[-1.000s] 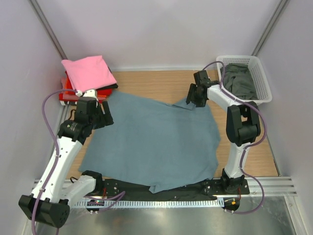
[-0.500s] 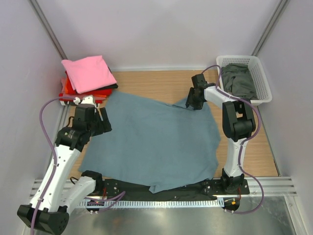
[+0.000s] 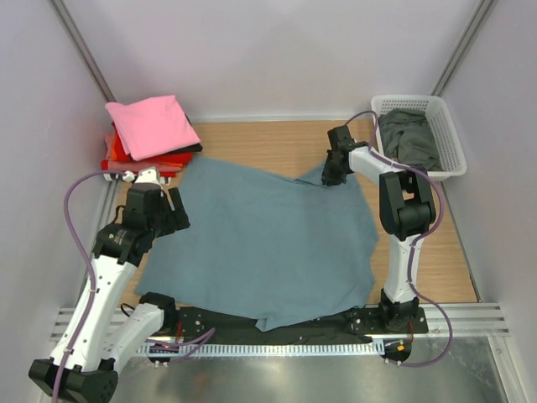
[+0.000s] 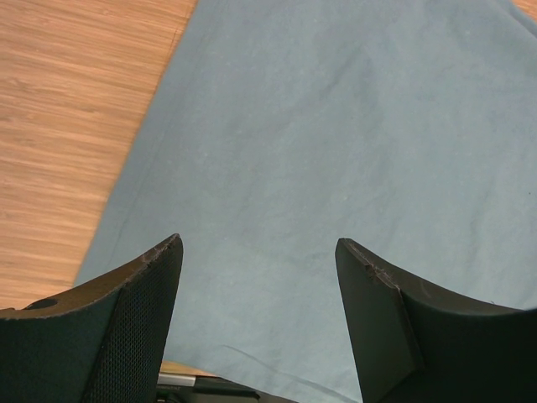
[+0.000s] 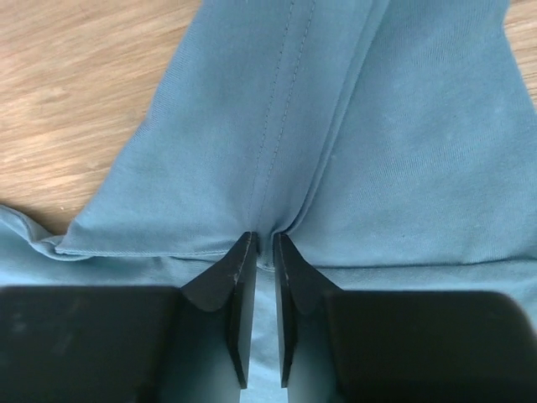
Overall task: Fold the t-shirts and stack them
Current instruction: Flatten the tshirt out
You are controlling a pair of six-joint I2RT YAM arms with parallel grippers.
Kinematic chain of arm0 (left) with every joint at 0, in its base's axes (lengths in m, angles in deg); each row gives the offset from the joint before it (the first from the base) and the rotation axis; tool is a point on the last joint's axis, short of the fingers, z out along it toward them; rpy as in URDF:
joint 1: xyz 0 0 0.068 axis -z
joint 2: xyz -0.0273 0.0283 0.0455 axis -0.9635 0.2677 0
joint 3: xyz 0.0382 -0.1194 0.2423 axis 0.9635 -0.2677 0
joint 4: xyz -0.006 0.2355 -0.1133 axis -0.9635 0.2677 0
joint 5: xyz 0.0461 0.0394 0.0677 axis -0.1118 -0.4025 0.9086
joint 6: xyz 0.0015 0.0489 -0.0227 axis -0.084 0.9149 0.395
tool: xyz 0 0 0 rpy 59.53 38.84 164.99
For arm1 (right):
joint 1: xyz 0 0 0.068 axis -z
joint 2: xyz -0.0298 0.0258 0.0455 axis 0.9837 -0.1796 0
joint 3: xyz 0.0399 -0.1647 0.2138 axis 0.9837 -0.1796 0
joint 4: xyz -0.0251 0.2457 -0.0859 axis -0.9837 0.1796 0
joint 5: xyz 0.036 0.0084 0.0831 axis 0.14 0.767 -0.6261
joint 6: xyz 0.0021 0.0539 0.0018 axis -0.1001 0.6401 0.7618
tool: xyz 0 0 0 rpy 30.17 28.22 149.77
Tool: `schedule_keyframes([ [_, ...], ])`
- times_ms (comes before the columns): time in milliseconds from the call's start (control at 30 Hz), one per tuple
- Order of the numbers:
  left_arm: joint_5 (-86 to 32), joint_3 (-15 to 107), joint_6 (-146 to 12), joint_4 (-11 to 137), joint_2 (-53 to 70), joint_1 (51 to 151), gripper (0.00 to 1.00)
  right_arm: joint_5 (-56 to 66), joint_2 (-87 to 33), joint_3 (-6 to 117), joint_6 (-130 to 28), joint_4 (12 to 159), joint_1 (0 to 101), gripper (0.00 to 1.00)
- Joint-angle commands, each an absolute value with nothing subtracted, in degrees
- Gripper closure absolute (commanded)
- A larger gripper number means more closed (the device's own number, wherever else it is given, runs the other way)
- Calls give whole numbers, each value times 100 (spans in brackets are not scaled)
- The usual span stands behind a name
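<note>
A large slate-blue t-shirt (image 3: 264, 243) lies spread over the wooden table. My right gripper (image 3: 331, 178) is shut on a pinched fold of it at its far right corner; the right wrist view shows the jaws (image 5: 264, 243) nipping the cloth (image 5: 336, 126) beside a seam. My left gripper (image 3: 172, 214) is open and empty, hovering over the shirt's left edge; the cloth (image 4: 336, 134) shows between its fingers. A pink folded t-shirt (image 3: 151, 124) tops a stack with red (image 3: 117, 155) and black shirts at the far left. A dark grey-green shirt (image 3: 409, 138) sits in the basket.
A white lattice basket (image 3: 453, 143) stands at the far right corner. Bare wood (image 3: 277, 143) shows behind the blue shirt and on its right side. White walls close in on both sides. A metal rail runs along the near edge.
My left gripper has drawn back toward me and down along the shirt's left edge. My right gripper has come down slightly, onto the cloth.
</note>
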State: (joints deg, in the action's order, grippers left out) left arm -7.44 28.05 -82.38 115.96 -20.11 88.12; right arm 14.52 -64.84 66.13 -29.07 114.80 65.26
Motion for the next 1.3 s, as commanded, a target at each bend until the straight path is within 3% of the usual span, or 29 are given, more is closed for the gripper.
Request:
schedule_keyframes([
  [0, -636, 2773, -8307, 11420, -2055, 8818, 25, 1452, -6414, 6899, -2875, 11462, 6524, 81],
  [100, -627, 2764, -8307, 11411, -2055, 8818, 25, 1435, -6397, 7101, -2910, 11594, 6515, 91],
  [133, -627, 2764, -8307, 11402, -2055, 8818, 25, 1417, -6414, 7214, -2910, 11629, 6515, 98],
  [433, -610, 2738, -8307, 11384, -2064, 8818, 25, 1303, -7325, 8848, -2998, 12138, 6392, 99],
  [667, -566, 2738, -8307, 11393, -2029, 8818, 26, 531, -8768, 11318, -3165, 12447, 6225, 99],
  [733, -548, 2738, -8315, 11402, -2038, 8818, 25, 65, -8945, 11600, -3235, 12254, 6216, 88],
  [800, -539, 2729, -8315, 11393, -2038, 8818, 26, -120, -9077, 11645, -3305, 11912, 6225, 68],
  [833, -539, 2729, -8315, 11402, -2038, 8818, 25, -121, -9086, 11628, -3323, 11797, 6216, 53],
  [867, -522, 2729, -8315, 11393, -2038, 8818, 26, -95, -9086, 11645, -3358, 11700, 6216, 29],
  [900, -530, 2729, -8315, 11402, -2038, 8818, 26, -68, -9069, 11680, -3402, 11708, 6225, 23],
  [1000, -513, 2729, -8324, 11402, -2046, 8818, 26, 309, -8657, 11567, -3648, 11743, 6225, 15],
  [1267, -522, 2720, -8333, 11384, -2126, 8818, 26, 1204, -6846, 9529, -3754, 11460, 6225, 13],
])
